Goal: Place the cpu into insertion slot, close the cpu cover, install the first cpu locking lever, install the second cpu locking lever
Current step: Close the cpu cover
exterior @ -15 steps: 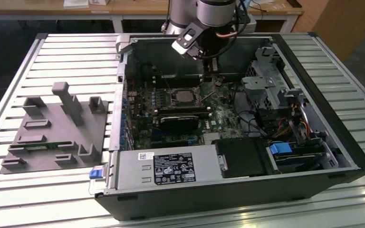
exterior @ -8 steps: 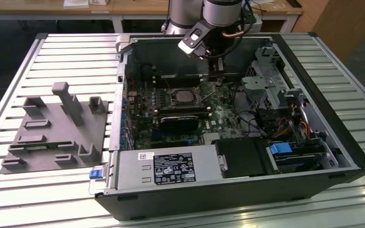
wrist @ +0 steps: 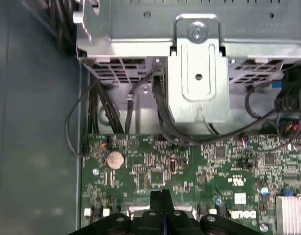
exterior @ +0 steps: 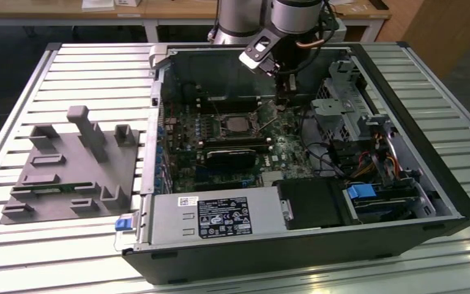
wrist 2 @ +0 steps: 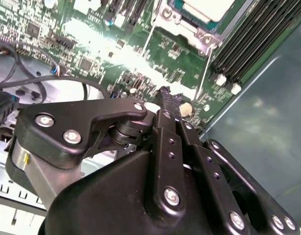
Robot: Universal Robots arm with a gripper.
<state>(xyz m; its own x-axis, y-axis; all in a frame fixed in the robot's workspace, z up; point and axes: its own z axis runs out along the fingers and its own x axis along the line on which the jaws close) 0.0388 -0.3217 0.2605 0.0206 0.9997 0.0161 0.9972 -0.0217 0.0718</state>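
Currently the pincer hangs low inside the open computer case, its black fingers pressed together with nothing between them, as both wrist views show. It hovers over the green circuit board, just beside the insertion slot, on the exterior view's right of it and near the case's far wall. The cpu lies flat in that slot, its pale metal top facing up, and the silvery cpu cover appears to lie down around it. In the second wrist view a thin wire locking lever runs from the socket's corner toward the pincer tip; whether it is latched I cannot tell. The first wrist view shows a coin battery on the board and black cables leading to a metal bracket. On the slatted desk, well apart on the exterior view's left, sits a grey fixture tray.
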